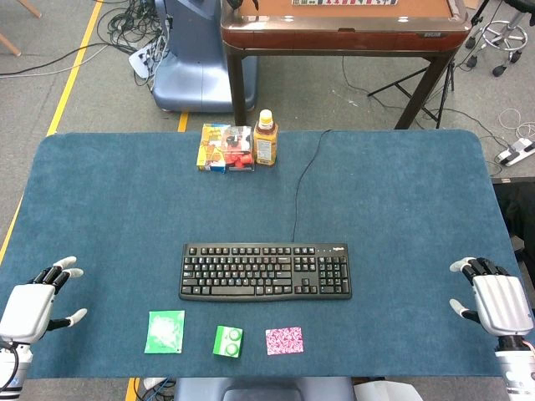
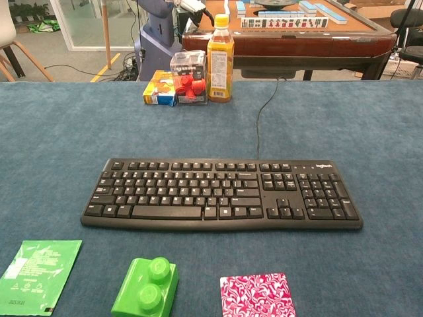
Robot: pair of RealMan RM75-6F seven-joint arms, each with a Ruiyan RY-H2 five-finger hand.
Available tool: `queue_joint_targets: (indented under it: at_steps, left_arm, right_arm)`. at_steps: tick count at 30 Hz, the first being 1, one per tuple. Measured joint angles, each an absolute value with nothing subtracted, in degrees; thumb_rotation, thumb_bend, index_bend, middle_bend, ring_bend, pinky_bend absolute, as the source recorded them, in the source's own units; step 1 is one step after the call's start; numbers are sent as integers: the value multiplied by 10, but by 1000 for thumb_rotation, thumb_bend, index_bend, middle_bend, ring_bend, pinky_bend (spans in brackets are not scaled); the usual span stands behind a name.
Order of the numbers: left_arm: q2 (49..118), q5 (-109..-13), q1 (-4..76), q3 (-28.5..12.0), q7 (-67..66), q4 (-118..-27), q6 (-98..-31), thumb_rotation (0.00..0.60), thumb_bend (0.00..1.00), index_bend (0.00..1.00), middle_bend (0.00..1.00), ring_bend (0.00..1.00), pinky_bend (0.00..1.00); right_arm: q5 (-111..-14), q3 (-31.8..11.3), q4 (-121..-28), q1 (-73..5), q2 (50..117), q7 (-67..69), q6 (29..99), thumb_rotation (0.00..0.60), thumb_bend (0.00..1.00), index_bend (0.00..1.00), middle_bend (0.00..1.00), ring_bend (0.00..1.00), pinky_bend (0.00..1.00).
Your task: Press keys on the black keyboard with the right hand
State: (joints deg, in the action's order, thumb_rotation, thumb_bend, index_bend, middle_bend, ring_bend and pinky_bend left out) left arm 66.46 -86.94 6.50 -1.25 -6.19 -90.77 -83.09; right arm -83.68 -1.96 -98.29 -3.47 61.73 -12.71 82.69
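Right hand (image 1: pixel 495 302): at the near right edge of the table (image 1: pixel 401 200), palm down, fingers apart and pointing away from the robot, holding nothing. Seen in the head view only; absent from the chest view. Well apart from the keyboard (image 1: pixel 265 271), with bare blue cloth between

Left hand (image 1: pixel 38 302): mirrored at the near left edge, likewise spread and empty. Not needed for the task; best left where it rests

Keyboard: black, lying flat at the middle of the table, long side across, number pad towards the right hand. Cable (image 1: pixel 303 180) running from the back edge to the far side of the table, clear of any approach from the right

Step in hand, as judged: reach not yet begun. Advised: carry the right hand inward and forward above the cloth, raised enough to clear the keyboard edge. Number pad the nearest target. Lower one fingertip straight down on a single key, other fingers lifted, to avoid pressing neighbours. Light pressure only, so as not to push the keyboard along the cloth

Nearby: green packet (image 1: pixel 165 332), green block (image 1: pixel 227 341) and pink patterned card (image 1: pixel 284 340) in a row near the front edge, in front of the keyboard; card closest to the path, so keep the wrist high when passing. Bottle (image 1: pixel 266 139) and small boxes (image 1: pixel 224 148) at the far side, out of the way
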Motion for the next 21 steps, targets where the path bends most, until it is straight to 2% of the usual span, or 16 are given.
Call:
queue_joint_targets:
  at_steps: [3,9,14,17,21]
  left_arm:
    - [665,-867,65,-12,-61,-908,-829,600,75,369,219,283,497]
    - [665,-868,63,-11,-63,-909,-832,600,75,371,226,285,497]
    - [659,-867,61,-10,-51,-911,-835,600,75,372,241,287,497]
    - [657,-871,60,-9,-50,-913,-839,600,75,372,256,294,497]
    - [658,-879,57,-5,-55,-916,-844,600,75,372,271,301,497]
  right_arm:
    - [-836,-19,-986,-35,616,-127,825,600,50,395,367,293,528]
    - [-835,-21,-985,-40,616,-122,817,600,50,396,382,307,547]
    - [-856,-25,-977,-52,630,-114,816,600,71,392,422,352,672]
    - [-872,-28,-973,-68,637,-116,807,600,146,382,452,394,758]
    - [-878,-32,-983,-91,640,-145,778,600,279,381,558,523,893]
